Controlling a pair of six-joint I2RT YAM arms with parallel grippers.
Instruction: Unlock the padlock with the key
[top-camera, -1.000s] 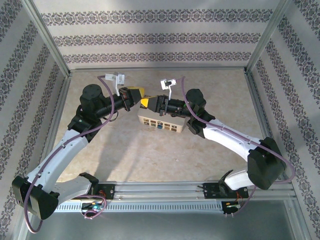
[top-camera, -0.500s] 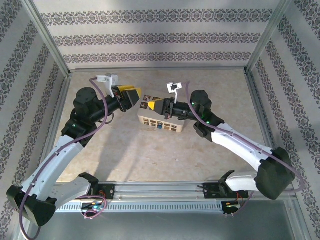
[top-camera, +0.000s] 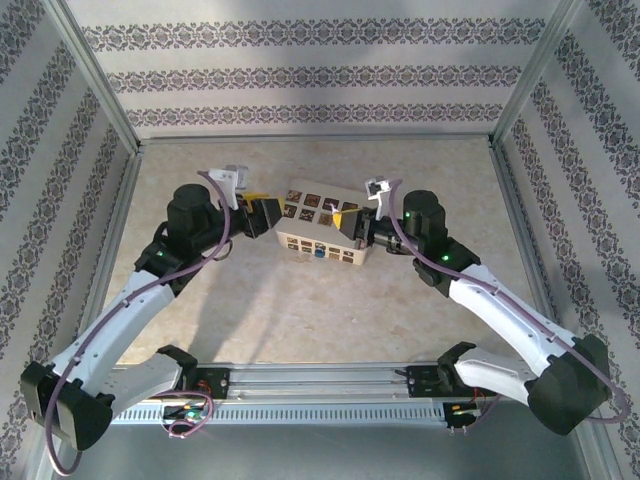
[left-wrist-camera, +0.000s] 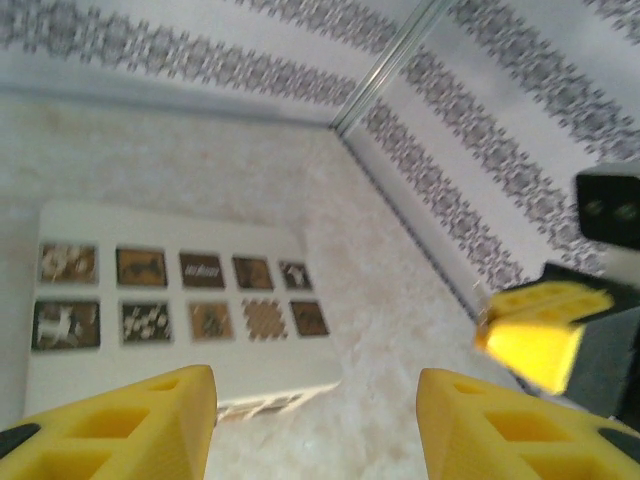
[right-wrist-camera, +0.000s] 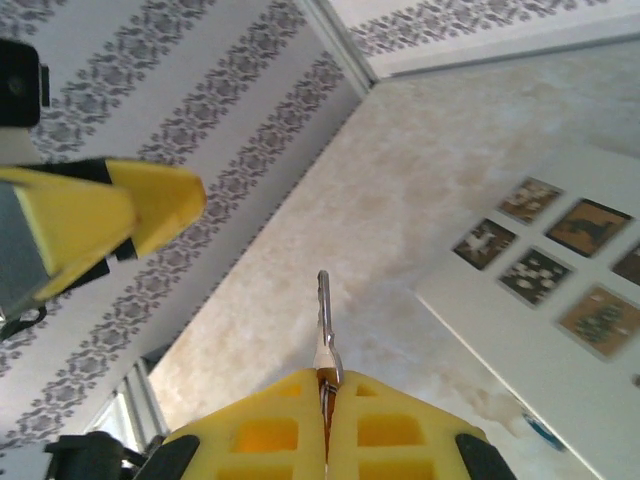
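one key (right-wrist-camera: 322, 312) pinched by right gripper (right-wrist-camera: 325, 388)

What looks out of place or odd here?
Nothing spilled or broken. The cream box sits skewed on the table, and the key pinched in the right gripper points past it, not at the padlock.

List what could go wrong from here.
1. The right hand pinches the key at one end only. Pushed against the lock, the thin blade may twist or slip.
2. The left hand is open and holds nothing, so the cream box and the tiny padlock at its near side may shift under the key.
3. The two hands face each other close by the box and might collide.
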